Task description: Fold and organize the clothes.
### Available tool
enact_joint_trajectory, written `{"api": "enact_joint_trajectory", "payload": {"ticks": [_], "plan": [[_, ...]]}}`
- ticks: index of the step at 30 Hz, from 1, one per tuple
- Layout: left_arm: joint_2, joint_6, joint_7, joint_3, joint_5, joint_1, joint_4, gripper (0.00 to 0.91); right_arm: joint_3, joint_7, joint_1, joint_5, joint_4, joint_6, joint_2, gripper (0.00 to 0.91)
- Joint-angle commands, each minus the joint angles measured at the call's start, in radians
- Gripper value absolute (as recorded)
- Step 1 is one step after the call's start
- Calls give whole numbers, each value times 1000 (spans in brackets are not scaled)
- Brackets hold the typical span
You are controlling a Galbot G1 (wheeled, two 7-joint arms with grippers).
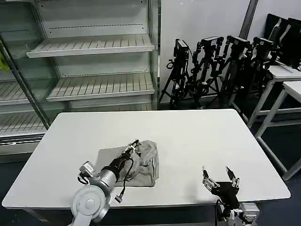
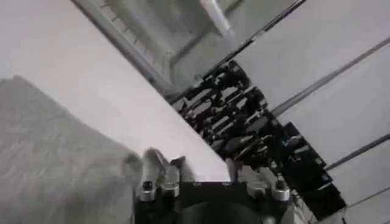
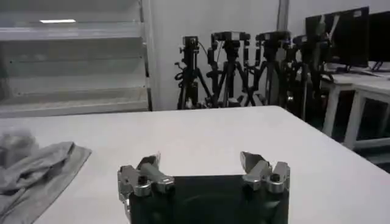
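Shirt (image 1: 141, 162): crumpled grey heap, front-left of the table (image 1: 197, 136), long axis left to right.
My left gripper (image 1: 135, 144): over shirt's far edge; open, empty.
My right gripper (image 1: 220, 178): spread wide, near front edge.

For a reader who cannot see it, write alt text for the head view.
On a white table, the left gripper reaches over a crumpled light grey shirt. The right gripper waits open near the table's front edge, apart from the shirt. Empty shelves and camera tripods stand behind.
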Motion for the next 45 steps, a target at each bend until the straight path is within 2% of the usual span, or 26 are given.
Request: {"api": "enact_joint_trajectory", "payload": {"ticks": [1, 10, 13, 26, 42, 43, 44, 45], "plan": [[78, 3, 13, -146, -5, 80, -132, 907, -19, -1, 13, -1, -5, 0, 4, 907], [226, 114, 0, -362, 22, 259, -121, 907, -62, -4, 31, -14, -25, 4, 16, 907], [238, 137, 4, -381, 23, 302, -102, 907, -61, -5, 29, -14, -25, 7, 17, 907], [146, 132, 26, -273, 46, 245, 52, 907, -11, -4, -6, -14, 5, 12, 11, 907], [61, 79, 32, -200, 1, 166, 64, 907, -1, -1, -26, -15, 37, 8, 19, 907], [58, 65, 32, -198, 2, 163, 63, 786, -1, -1, -27, -15, 40, 8, 21, 907], [56, 58, 32, -198, 2, 159, 65, 786, -2, -1, -29, -16, 41, 8, 22, 907], [55, 52, 31, -198, 2, 157, 68, 222, -2, -1, -30, -16, 42, 8, 22, 907]]}}
